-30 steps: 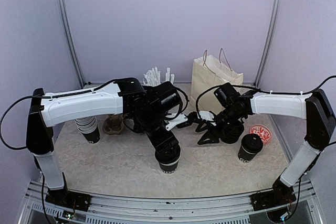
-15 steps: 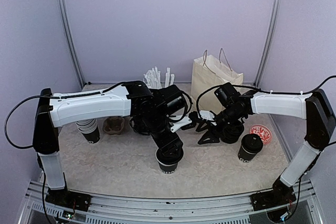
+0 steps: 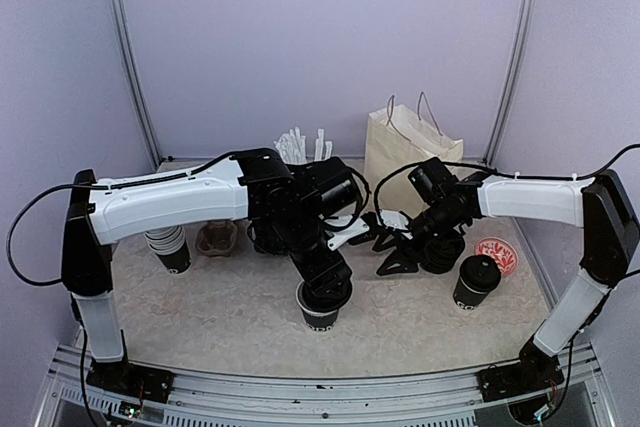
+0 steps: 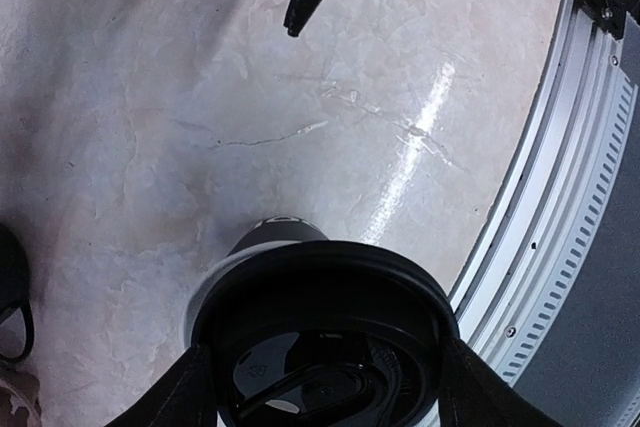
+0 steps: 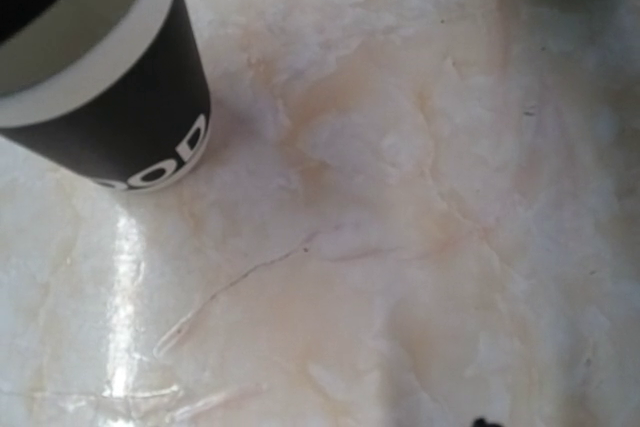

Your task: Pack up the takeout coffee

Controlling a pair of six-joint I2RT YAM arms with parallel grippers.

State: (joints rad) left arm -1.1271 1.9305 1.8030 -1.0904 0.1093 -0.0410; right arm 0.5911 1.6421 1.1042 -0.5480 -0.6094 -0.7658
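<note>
Since my left jaws grip the front cup's lid and my right jaws hang open, reckon it needs fitting onto the cup.

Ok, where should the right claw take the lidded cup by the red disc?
Grip the cup around its wall under the lid, coming level from the middle of the table: it stands upright, and the overhanging lid rim should stop slipping.

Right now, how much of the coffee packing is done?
Done: one cup wears a lid, the right cup. In hand: the left pincer grips the front cup's lid. Left: neither cup is in the paper bag at the back yet.
</note>
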